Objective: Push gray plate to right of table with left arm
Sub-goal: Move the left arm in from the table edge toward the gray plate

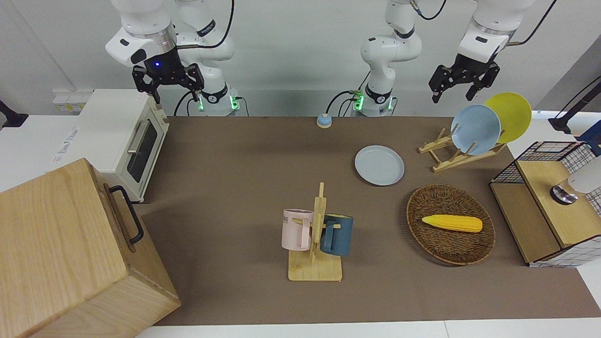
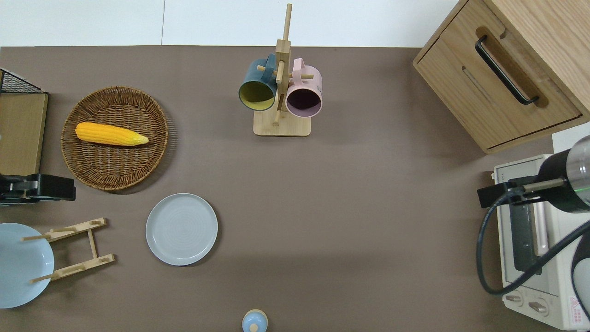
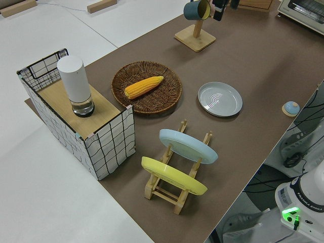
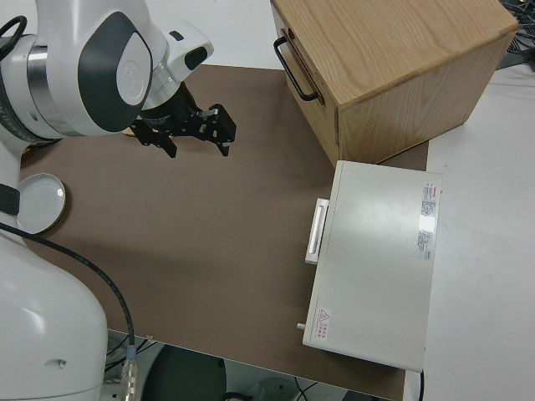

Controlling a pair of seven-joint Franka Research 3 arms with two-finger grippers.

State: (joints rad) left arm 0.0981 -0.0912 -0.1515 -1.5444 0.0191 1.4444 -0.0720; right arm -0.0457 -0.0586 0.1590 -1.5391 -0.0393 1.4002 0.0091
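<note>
The gray plate (image 1: 379,165) (image 2: 181,229) (image 3: 219,99) lies flat on the table's brown mat (image 1: 235,164), between the wicker basket and the robots' edge. My left gripper (image 1: 451,95) (image 2: 46,189) hangs open in the air with nothing in it. It is over the mat between the basket and the plate rack, well clear of the gray plate and toward the left arm's end of the table. The right arm is parked, its gripper (image 1: 168,86) (image 4: 188,132) open under a blue wrist light.
A wicker basket (image 2: 152,152) holds a corn cob (image 2: 110,133). A wooden rack (image 1: 450,157) carries a sky-blue plate (image 1: 475,129) and a yellow plate (image 1: 512,115). A mug tree (image 2: 281,83), a small bell (image 1: 324,120), a toaster oven (image 1: 131,141), a wooden cabinet (image 1: 61,249) and a wire-sided shelf (image 1: 549,206) stand around.
</note>
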